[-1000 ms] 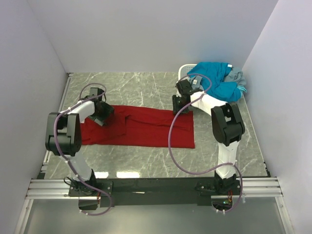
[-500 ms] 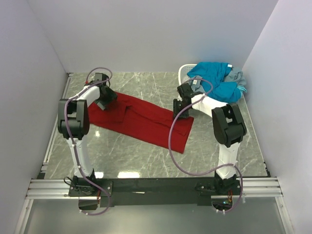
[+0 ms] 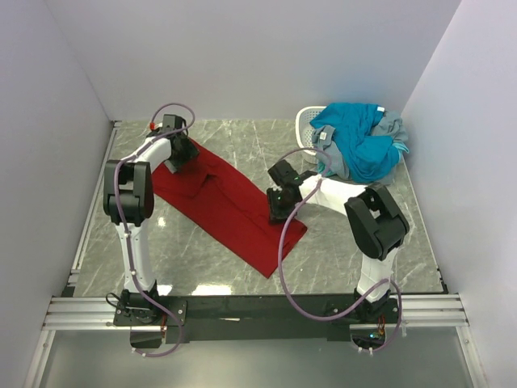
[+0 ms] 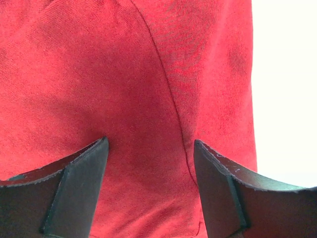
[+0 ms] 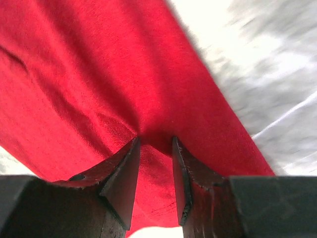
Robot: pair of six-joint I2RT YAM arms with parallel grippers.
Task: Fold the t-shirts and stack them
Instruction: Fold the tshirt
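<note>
A grey marbled desk (image 3: 355,234) sits inside plain white walls. On it the dark red t-shirt (image 3: 222,202) lies as a long narrow band, its sides apparently already folded in, running slantwise from the far left towards the near middle. It has not yet been folded across its length, so by my judgement the first shirt is about half done. The right end effector (image 3: 279,200) is part open, its fingertips pressing on the red cloth at the band's right edge. The left end effector (image 3: 179,153) is at the far-left end, fingers spread wide over flat cloth and gripping nothing that I can see. In the far right corner the teal-blue t-shirt (image 3: 359,137) and grey t-shirt (image 3: 393,125) lie heaped on a white basket (image 3: 305,120), unfolded. No stack exists, so most of the work remains.
</note>
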